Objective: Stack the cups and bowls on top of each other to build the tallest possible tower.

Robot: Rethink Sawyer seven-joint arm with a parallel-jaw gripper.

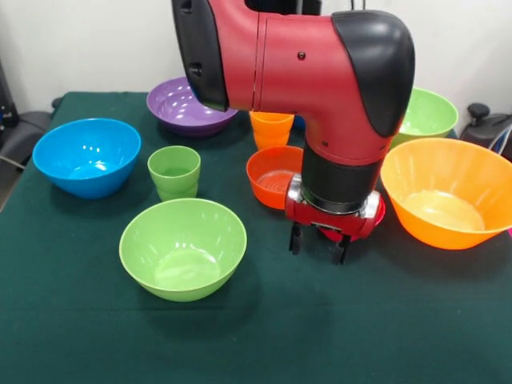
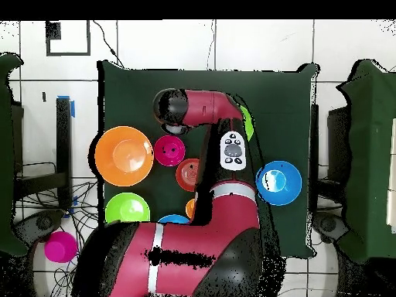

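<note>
Front view: bowls point(image 1: 182, 248) and cups point(image 1: 174, 171) all empty, unstacked

Bowls point(image 1: 182, 248), cups point(image 1: 174, 171): glossy plastic; tablecloth point(image 1: 80, 320) matt.

arm point(image 1: 320, 72): bent, wrist vertical | gripper point(image 1: 318, 245): pointing down, fingers point(image 1: 295, 238) parted, empty

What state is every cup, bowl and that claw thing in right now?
Gripper: jaws open, holding nothing.
Green cup: upright, unstacked.
Orange cup: upright, unstacked.
Near green bowl: upright, empty.
Blue bowl: upright, empty.
Purple bowl: upright, empty.
Large orange bowl: upright, empty.
</note>
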